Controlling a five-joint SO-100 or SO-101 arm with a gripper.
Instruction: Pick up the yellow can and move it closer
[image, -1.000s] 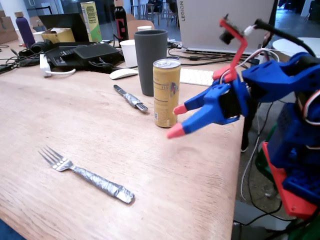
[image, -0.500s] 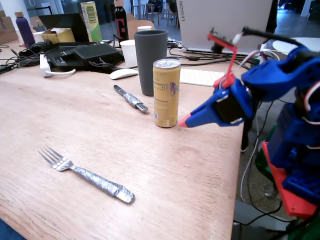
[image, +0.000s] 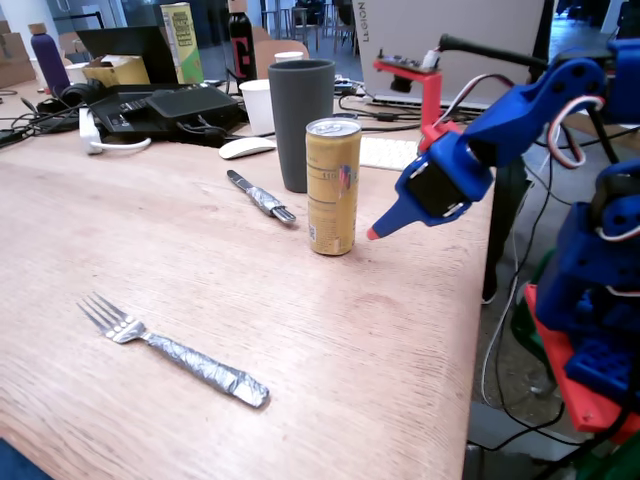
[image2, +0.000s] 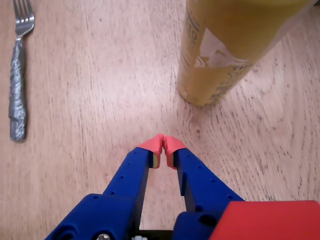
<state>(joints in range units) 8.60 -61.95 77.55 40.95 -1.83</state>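
**Can stands upright, just ahead and to the right of my closed claw**

Yellow can (image: 333, 187) stands upright on the wooden table (image: 150, 250), its long axis vertical, just in front of a taller dark grey cup (image: 302, 120). In the fixed view my claw (image: 374, 233) hangs to the right of the can, close to its lower part but not touching it, with the red tips pointing down and left toward its base.

From the wrist view the relation is clearer: the claw (image2: 164, 145) has its two red tips pressed together, holding nothing, and the can (image2: 225, 55) lies ahead of it and off to the right, with bare wood between them. So the can is not on my centre line.

I judge that the coming move turns on that offset. I need to spread the fingers wide first, then swing right so the can sits between them, and close on its side wall. Going straight ahead with the tips shut would likely slide past it on the left, or nudge and tip it.

A foil-wrapped fork (image2: 17, 75) lies well to the left, out of my way.
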